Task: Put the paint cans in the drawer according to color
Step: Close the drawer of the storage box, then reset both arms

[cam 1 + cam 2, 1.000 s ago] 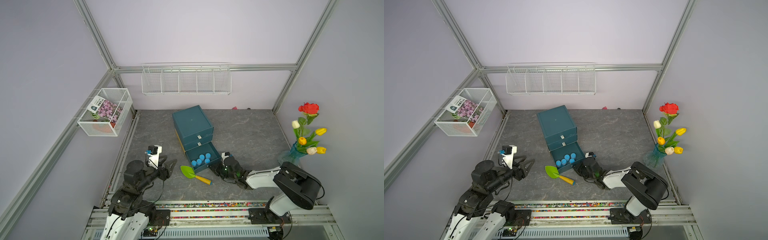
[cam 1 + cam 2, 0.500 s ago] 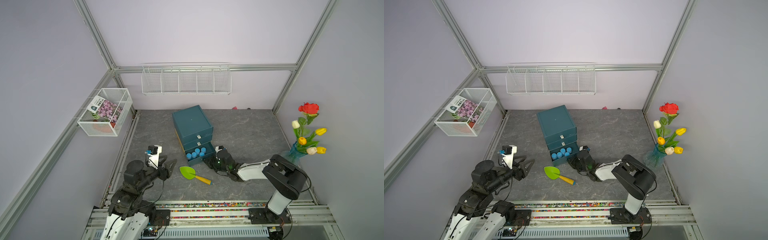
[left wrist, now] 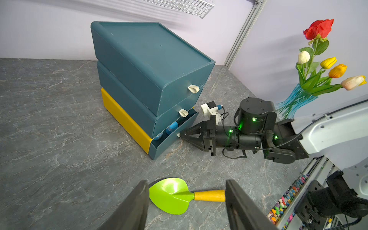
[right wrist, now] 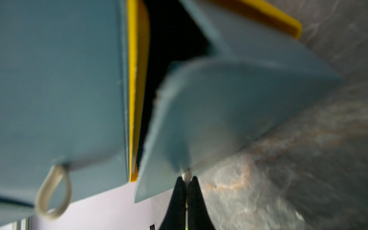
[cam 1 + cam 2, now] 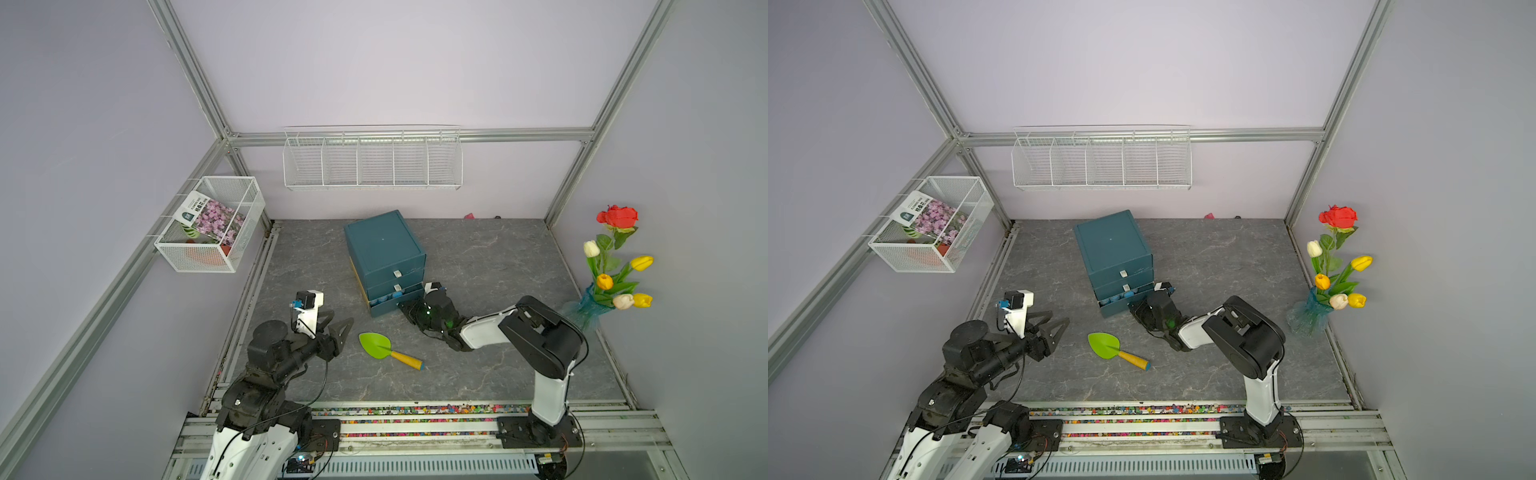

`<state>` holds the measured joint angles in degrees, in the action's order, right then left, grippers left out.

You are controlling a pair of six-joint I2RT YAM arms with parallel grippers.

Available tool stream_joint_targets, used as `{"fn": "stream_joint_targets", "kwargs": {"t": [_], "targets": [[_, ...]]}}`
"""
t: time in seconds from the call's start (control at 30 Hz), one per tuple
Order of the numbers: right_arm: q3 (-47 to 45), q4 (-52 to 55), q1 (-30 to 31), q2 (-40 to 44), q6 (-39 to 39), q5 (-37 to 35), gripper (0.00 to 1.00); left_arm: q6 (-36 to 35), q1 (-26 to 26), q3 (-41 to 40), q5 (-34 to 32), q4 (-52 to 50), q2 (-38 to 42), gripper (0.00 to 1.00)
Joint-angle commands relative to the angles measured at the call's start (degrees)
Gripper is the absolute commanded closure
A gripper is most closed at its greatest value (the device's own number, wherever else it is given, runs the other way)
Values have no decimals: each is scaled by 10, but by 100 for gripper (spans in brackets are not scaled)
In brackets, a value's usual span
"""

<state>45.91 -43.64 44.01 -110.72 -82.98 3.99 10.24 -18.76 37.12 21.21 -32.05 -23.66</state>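
The teal drawer cabinet (image 5: 384, 249) stands mid-table in both top views. Its bottom drawer (image 3: 171, 139) is out by a narrow gap, and several light blue paint cans (image 3: 172, 126) show inside it. No white or dark teal-green cans are in view. My right gripper (image 5: 402, 306) lies low on the table against that drawer's front, shut on its small pale pull tab (image 4: 186, 175). My left gripper (image 5: 341, 319) hovers near the table's left front, open and empty, and the wrist view shows the trowel (image 3: 171, 196) between its fingers (image 3: 139, 199) on the table below.
The green trowel (image 5: 376, 345) with a yellow handle lies in front of the cabinet. A glass vase of flowers (image 5: 590, 309) stands at the right wall. A wire basket (image 5: 208, 226) and a wire shelf (image 5: 372, 162) hang on the walls. A rail with coloured pebbles (image 5: 415, 411) runs along the front.
The bottom drawer has slid from wide open to almost closed. My right gripper moved with it toward the cabinet. The left arm has not moved.
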Motion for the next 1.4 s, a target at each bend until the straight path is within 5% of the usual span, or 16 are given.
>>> {"fn": "stream_joint_targets", "kwargs": {"t": [0.0, 0.33, 0.5, 0.77, 0.83, 0.9, 1.17, 1.3, 1.37], "targets": [[32, -29, -2, -11, -10, -11, 100, 0, -1, 0, -4, -4, -1, 36], [47, -16, -2, -27, -36, -23, 100, 0, -1, 0, -4, -5, -1, 36], [30, 40, -2, 16, -38, -27, 55, 0, -1, 0, -5, -5, -2, 35], [-16, 257, -28, 197, 16, -37, 36, 5, -1, 2, -16, -6, -2, 34], [-6, 370, -47, 263, 72, -38, 31, 10, -1, 4, -25, -7, 2, 34], [18, 486, -62, 325, 127, -72, 2, 14, -1, 8, -38, -10, 1, 33], [90, 727, -232, 453, 372, -88, 1, 109, -2, 29, -139, 21, -30, 33], [133, 783, -245, 450, 458, -232, 1, 137, -1, 43, -269, 28, -81, 37], [99, 710, -270, 460, 512, -207, 1, 156, -2, 44, -362, 31, -109, 37]]}}
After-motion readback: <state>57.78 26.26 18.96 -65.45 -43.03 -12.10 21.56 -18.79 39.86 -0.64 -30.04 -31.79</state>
